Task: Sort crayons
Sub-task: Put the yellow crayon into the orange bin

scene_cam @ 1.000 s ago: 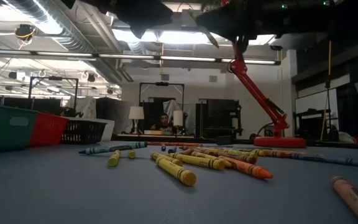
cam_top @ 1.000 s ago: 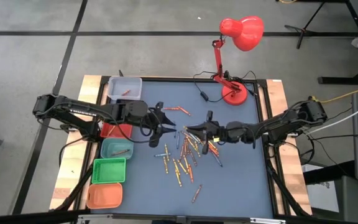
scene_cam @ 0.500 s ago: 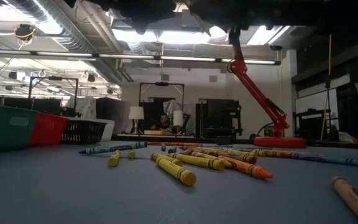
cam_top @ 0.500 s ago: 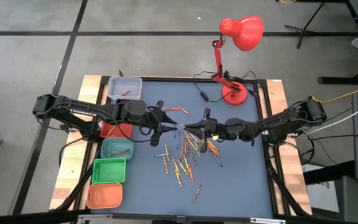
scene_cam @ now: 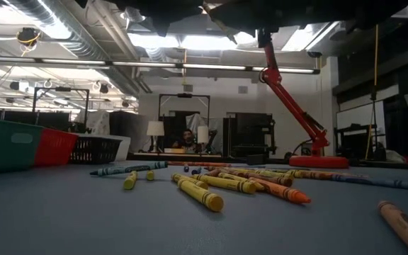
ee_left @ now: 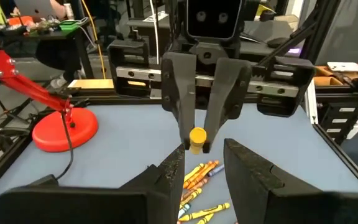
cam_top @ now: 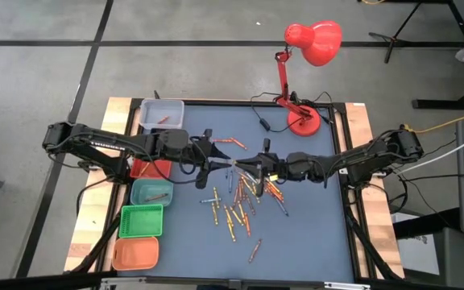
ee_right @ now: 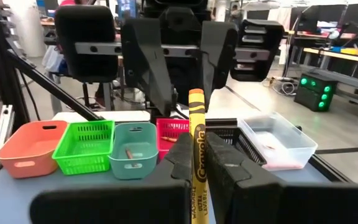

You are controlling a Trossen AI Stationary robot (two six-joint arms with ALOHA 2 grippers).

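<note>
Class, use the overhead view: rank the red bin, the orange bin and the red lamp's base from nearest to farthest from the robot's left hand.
1. The red bin: nearest, just off the left hand, toward the table's left edge.
2. The red lamp's base: farther, at the table's far right corner.
3. The orange bin: farthest, at the near left corner, last in the row of bins.

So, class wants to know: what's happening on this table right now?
The right hand holds a yellow crayon out above the table. The left hand faces it, fingers open around the crayon's tip, looking like a handover. Loose crayons lie scattered below, and coloured bins line the left edge.
</note>
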